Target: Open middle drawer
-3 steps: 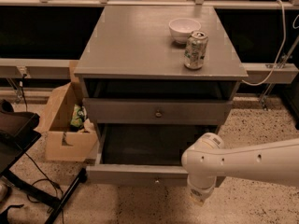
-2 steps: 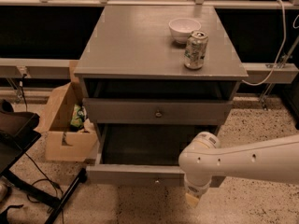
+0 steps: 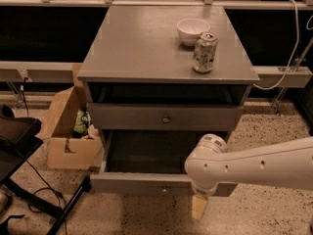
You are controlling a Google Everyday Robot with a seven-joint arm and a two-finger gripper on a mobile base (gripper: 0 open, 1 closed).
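The middle drawer point(image 3: 142, 184) is pulled far out from the grey cabinet, and its dark inside shows. Its small round knob point(image 3: 164, 190) sits at the centre of the front. The uppermost grey drawer point(image 3: 165, 117), with its own knob, sits above it, with a dark gap over its front. The lowest drawer is hidden under the pulled-out one. My white arm point(image 3: 254, 168) reaches in from the right. My gripper point(image 3: 198, 207) hangs just in front of the middle drawer's front, right of the knob and apart from it, low near the floor.
A white bowl point(image 3: 192, 31) and a drink can point(image 3: 204, 52) stand on the cabinet top point(image 3: 142, 43). An open cardboard box point(image 3: 71, 131) with packets sits on the floor at the left. A dark chair and cables point(image 3: 19, 141) are at the far left.
My arm and gripper have shifted a little to the left in front of the drawer. The drawer stays equally far out.
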